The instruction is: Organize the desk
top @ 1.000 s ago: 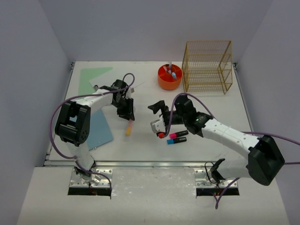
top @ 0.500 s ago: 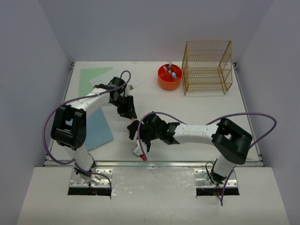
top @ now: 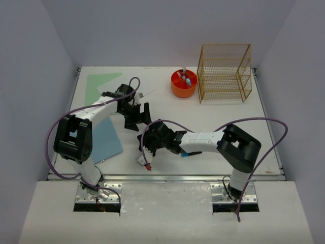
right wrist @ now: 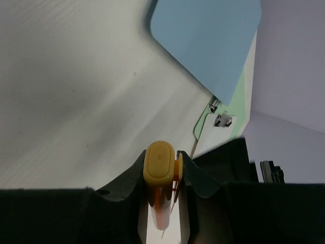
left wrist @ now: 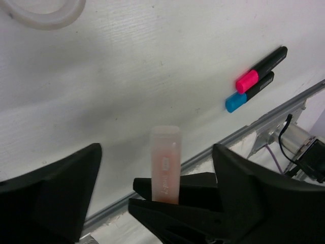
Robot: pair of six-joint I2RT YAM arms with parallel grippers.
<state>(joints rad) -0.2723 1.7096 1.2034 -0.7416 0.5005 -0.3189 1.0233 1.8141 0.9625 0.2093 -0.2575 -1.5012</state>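
On the white desk (top: pixel 218 119) my two grippers meet left of the middle. My right gripper (top: pixel 148 139) (right wrist: pixel 163 155) is shut on an orange-capped marker (right wrist: pixel 159 161), its jaws pressing both sides of the cap end. The marker's pale translucent body (left wrist: pixel 165 168) stands up between the fingers of my left gripper (top: pixel 138 117) (left wrist: pixel 156 147), which is open, its jaws wide and clear of the marker. A pink marker (left wrist: pixel 260 68) and a blue marker (left wrist: pixel 249 92) lie side by side near the front rail; the blue marker (top: pixel 189 152) peeks out under my right arm.
An orange cup (top: pixel 183 84) holding pens stands at the back, next to a gold wire rack (top: pixel 224 72). A blue sheet (top: pixel 105 140) (right wrist: pixel 208 35) and a green sheet (top: pixel 99 84) lie at the left. A white ring (left wrist: pixel 45 10) lies near my left gripper.
My right arm swung left from the pink and blue markers and shut on the orange marker that my left gripper held. The left gripper then opened.
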